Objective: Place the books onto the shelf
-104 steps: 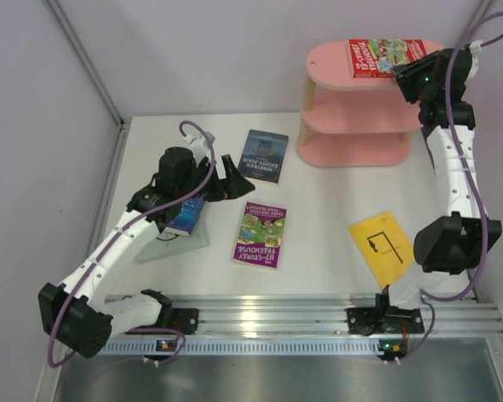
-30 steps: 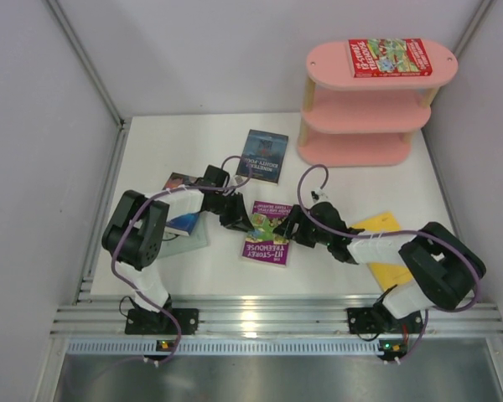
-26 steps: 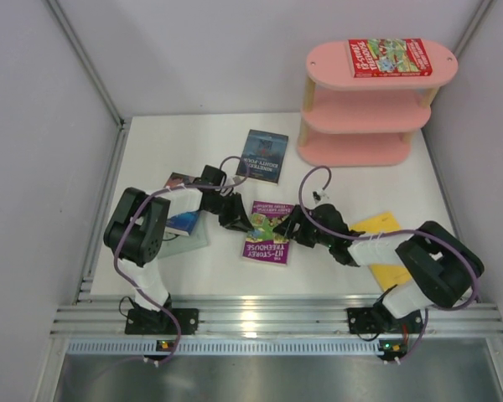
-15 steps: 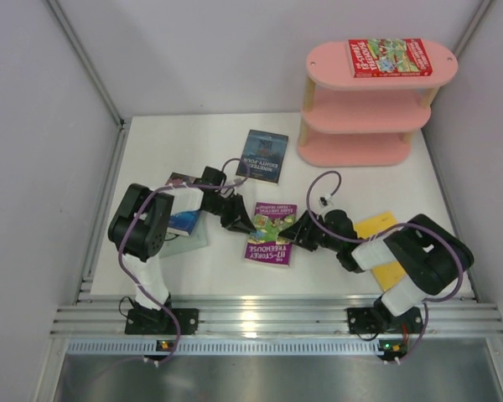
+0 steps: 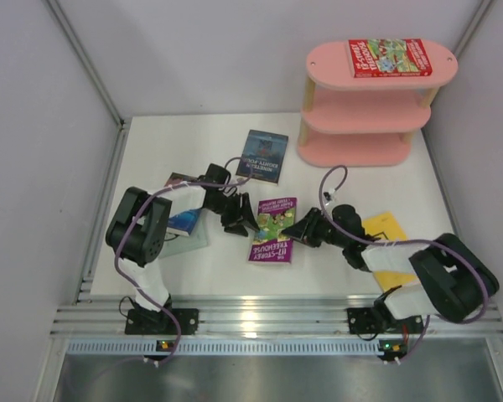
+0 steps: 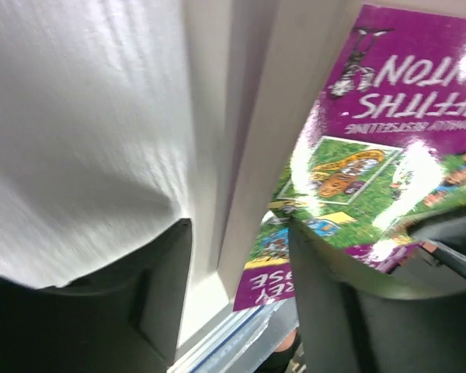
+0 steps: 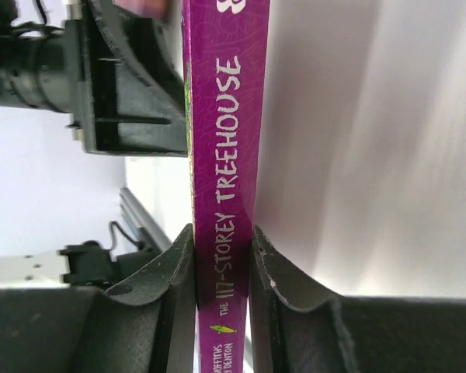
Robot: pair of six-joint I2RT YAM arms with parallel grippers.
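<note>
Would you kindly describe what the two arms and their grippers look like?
The left arm and right arm have white link shells and bulky black joint housings, and a thin purple cable loops along each. The left gripper and right gripper are black, each with two curved matte fingers.
</note>
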